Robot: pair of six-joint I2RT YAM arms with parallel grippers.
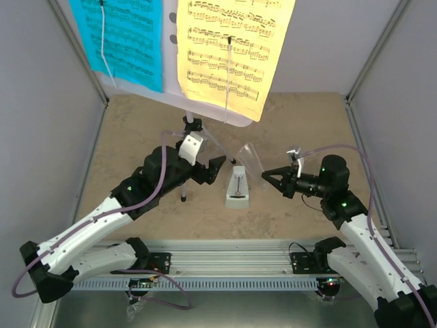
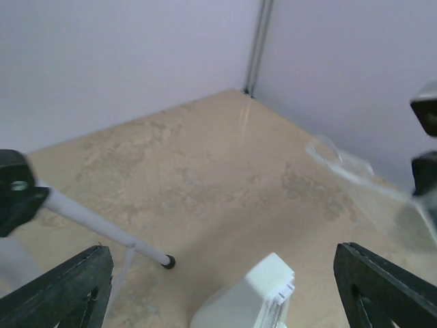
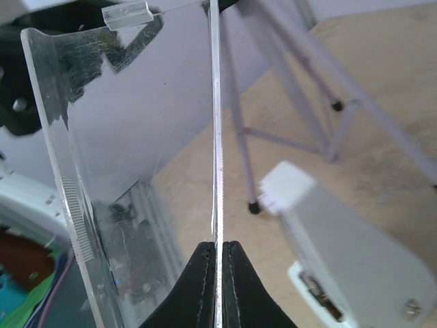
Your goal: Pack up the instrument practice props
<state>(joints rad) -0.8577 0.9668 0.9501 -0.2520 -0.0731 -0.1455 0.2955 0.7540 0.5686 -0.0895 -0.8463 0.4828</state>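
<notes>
Metronome (image 1: 237, 190) between left fingers (image 2: 68, 290), spread wide, and right fingers (image 3: 198, 287) — pinched on clear cover (image 3: 136, 137)

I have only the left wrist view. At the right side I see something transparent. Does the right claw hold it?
Observer: Yes. In the right wrist view the right claw is shut on the edge of a clear plastic panel.
Operator: And the music sheets, where are they?
Observer: The top view shows the cyan music sheet and the yellow music sheet, both on the white perforated music stand.
</notes>
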